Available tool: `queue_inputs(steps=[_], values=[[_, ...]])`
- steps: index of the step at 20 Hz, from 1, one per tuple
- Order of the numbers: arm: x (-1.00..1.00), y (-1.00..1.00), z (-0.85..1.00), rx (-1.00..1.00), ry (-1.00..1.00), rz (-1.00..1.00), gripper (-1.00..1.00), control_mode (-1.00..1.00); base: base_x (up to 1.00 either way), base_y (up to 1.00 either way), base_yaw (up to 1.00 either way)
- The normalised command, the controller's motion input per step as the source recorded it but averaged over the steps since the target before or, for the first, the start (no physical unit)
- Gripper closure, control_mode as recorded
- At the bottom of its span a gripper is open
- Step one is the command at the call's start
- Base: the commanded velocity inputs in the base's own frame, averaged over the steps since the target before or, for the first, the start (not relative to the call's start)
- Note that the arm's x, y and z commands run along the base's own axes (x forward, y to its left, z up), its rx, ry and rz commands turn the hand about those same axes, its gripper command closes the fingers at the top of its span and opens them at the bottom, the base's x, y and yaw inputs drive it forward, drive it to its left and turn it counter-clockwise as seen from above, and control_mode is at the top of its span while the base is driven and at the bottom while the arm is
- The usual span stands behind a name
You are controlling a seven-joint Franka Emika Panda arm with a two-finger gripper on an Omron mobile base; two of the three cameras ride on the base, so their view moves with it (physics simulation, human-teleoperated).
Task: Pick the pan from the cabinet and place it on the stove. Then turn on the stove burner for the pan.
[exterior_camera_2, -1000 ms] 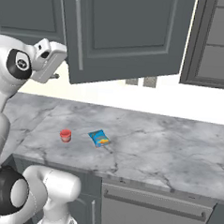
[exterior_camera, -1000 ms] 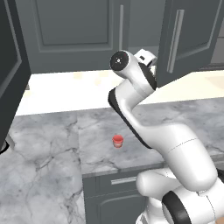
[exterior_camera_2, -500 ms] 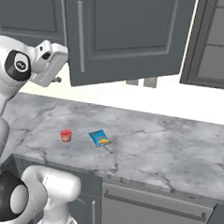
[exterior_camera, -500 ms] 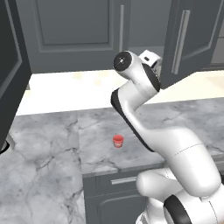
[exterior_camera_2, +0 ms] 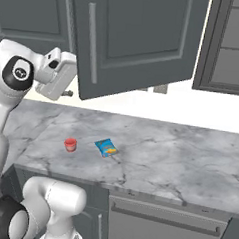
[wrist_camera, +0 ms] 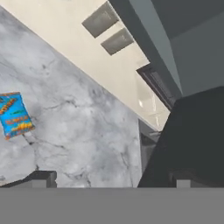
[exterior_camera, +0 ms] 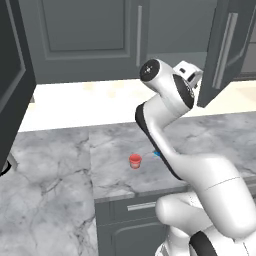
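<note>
One cabinet (exterior_camera_2: 136,42) door ajar, jaws wide, red cup (exterior_camera_2: 70,144) on counter (exterior_camera_2: 189,161)

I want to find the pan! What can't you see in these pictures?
- Inside of the cabinet: in the right base view its open door covers the shelves, so no pan can be made out.
- Blue packet: left base view, mostly behind the arm.
- Red cup: too small to see inside.

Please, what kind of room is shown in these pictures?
Most likely a rendered kitchen: dark grey wall cabinets with vertical bar handles hang over a grey marble counter, with low cabinets beneath it and wall outlets on the cream wall.
</note>
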Motion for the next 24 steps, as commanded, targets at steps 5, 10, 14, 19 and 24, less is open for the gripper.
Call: queue_inputs(steps=[5, 10, 14, 19, 24], values=[[-0.43, -0.77, -0.20, 0.00, 0.06, -0.10, -1.00, -1.00, 0.00, 0.00, 0.00], [-0.52, -0.81, -0.26, 0.00, 0.02, -0.10, -1.00, -1.00, 0.00, 0.00, 0.00], [-0.58, -0.77, -0.19, 0.00, 0.00, -0.10, -1.00, -1.00, 0.00, 0.00, 0.00], [-0.34, -0.76, -0.04, 0.00, 0.01, -0.08, -1.00, -1.00, 0.00, 0.00, 0.00], [-0.02, -0.73, 0.00, 0.04, 0.01, -0.04, -1.00, -1.00, 0.00, 0.00, 0.00]])
